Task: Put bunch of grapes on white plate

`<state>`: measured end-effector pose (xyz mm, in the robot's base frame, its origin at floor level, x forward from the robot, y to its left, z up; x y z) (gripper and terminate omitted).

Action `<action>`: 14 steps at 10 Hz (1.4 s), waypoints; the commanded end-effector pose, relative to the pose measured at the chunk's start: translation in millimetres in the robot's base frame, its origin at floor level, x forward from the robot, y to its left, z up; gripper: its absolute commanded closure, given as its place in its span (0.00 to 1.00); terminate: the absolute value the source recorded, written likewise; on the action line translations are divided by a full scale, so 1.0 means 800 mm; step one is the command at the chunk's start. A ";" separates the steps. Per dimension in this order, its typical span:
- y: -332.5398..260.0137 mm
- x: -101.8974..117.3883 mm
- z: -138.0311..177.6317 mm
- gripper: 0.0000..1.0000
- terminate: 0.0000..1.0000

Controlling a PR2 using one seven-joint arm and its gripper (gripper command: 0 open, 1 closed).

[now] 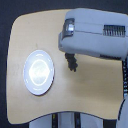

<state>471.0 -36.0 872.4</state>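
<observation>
Closest to the bottom of the exterior view, pale grey and white shapes are showing below the near edge of the table, too blurred to identify. Above them the light wooden table is filling most of the view, its corners rounded and dark floor surrounding it on the exterior view's left. The white plate is sitting on the table toward its left edge, about midway between the near and far edges; its glossy surface is catching a bright glare and nothing is lying in it. Toward the middle of the table, well apart from the plate on the exterior view's right, a small dark shape is hanging just below the robot's forearm; it is too small and blurred to say whether this is the gripper, the bunch of grapes, or the one holding the other. I cannot tell how far the jaws are standing apart or whether they have hold of anything. No grapes are showing clearly elsewhere on the table. Farthest and highest, the bulky grey arm is reaching in from the exterior view's right, covering the table's far right corner, with a lit panel at its left end and a dark vented grille along its upper side.
</observation>
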 end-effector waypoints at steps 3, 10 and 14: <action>0.181 -0.014 -0.023 1.00 0.00; 0.212 -0.055 -0.093 1.00 0.00; 0.223 -0.065 -0.133 1.00 0.00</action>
<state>427.6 133.2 805.0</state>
